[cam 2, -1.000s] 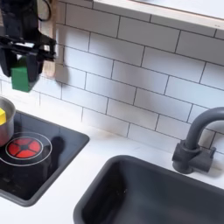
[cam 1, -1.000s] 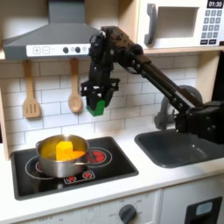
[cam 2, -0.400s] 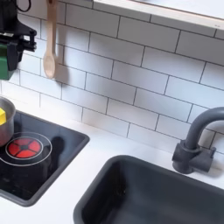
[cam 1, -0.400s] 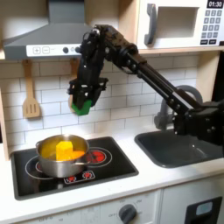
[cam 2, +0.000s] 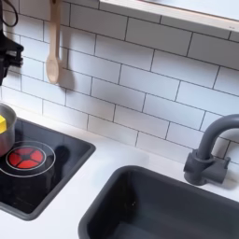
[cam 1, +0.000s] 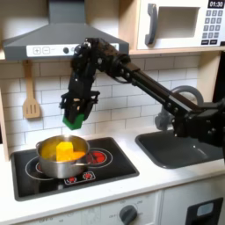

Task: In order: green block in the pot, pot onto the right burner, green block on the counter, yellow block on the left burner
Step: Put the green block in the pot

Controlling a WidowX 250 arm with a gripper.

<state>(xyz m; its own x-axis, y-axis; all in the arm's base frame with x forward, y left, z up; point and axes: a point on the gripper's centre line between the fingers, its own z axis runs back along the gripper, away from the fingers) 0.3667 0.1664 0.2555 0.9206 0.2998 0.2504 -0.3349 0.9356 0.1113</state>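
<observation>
In the first exterior view my gripper [cam 1: 74,113] hangs a little above the pot [cam 1: 61,155], shut on the green block [cam 1: 75,120]. The silver pot sits on the black cooktop's left burner in the first exterior view, its inside glowing orange-yellow. The yellow block [cam 1: 64,151] lies inside it, hard to separate from the orange lining. In the second exterior view the pot's rim [cam 2: 4,140] and the yellow block [cam 2: 3,122] show at the left edge, with a dark part of the gripper above them. The cream counter [cam 1: 167,178] runs between cooktop and sink.
The other burner [cam 1: 97,158] glows red beside the pot, also as the red burner [cam 2: 25,157]. Wooden utensils [cam 1: 31,92] and a wooden spoon [cam 2: 53,47] hang on the tiled wall. A grey sink [cam 1: 180,148] with a faucet [cam 2: 209,149] lies at the first exterior view's right.
The gripper has carried the green block leftward and down in the first exterior view, from beside the hanging spoon to just above the pot. It has slid mostly off the second exterior view's left edge.
</observation>
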